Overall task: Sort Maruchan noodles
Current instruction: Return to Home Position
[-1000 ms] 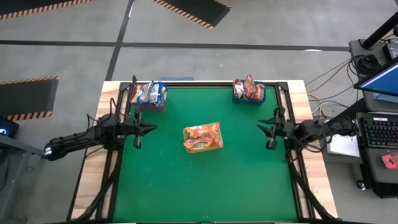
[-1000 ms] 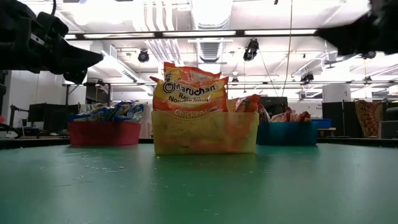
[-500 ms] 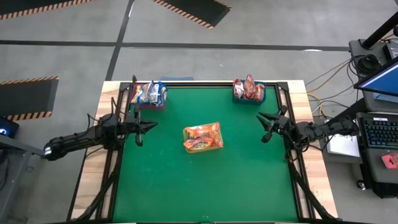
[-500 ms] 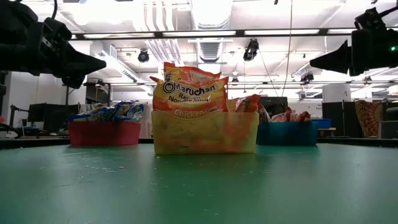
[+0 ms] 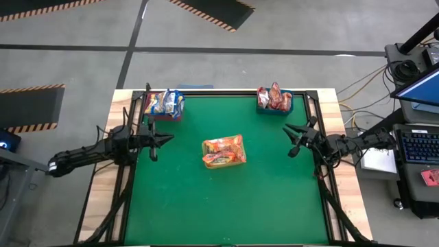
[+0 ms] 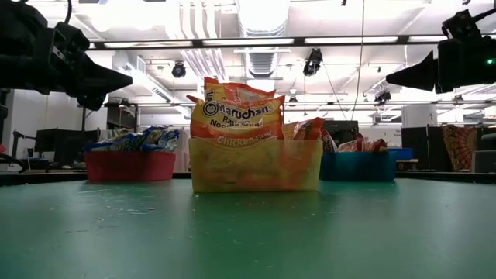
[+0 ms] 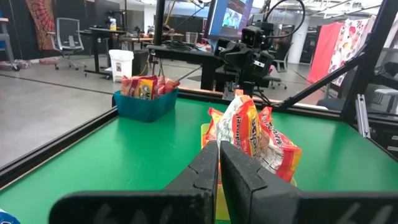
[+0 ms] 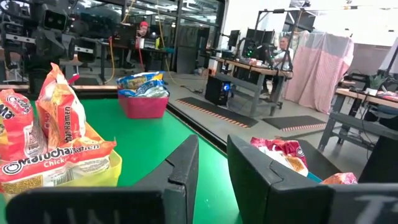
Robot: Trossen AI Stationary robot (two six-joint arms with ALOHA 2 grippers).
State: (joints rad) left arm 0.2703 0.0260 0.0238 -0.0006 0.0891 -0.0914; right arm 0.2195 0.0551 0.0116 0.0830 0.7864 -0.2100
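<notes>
Several orange Maruchan noodle packets (image 5: 223, 149) stand in a yellow bin (image 6: 256, 167) at the table's middle. Blue-and-silver packets (image 5: 165, 101) fill a red bin (image 6: 129, 165) at the far left. Red packets (image 5: 275, 97) fill a blue bin (image 6: 358, 165) at the far right. My left gripper (image 5: 164, 139) hovers level over the table's left side, shut and empty, pointing at the yellow bin. My right gripper (image 5: 289, 140) hovers over the right side, a narrow gap between its fingers (image 8: 186, 168), with nothing in it.
Black rails (image 5: 319, 137) run along the table's side edges. Green mat (image 5: 226, 206) lies bare on the near half. A desk with a keyboard (image 5: 418, 147) stands right of the table. A person (image 8: 285, 46) sits far off in the room.
My right gripper has turned at the wrist, its fingers swinging toward the table's far edge, and in the low view its tip has dipped from the picture's top; over the last half second it has kept still. The packets and bins have stayed put.
</notes>
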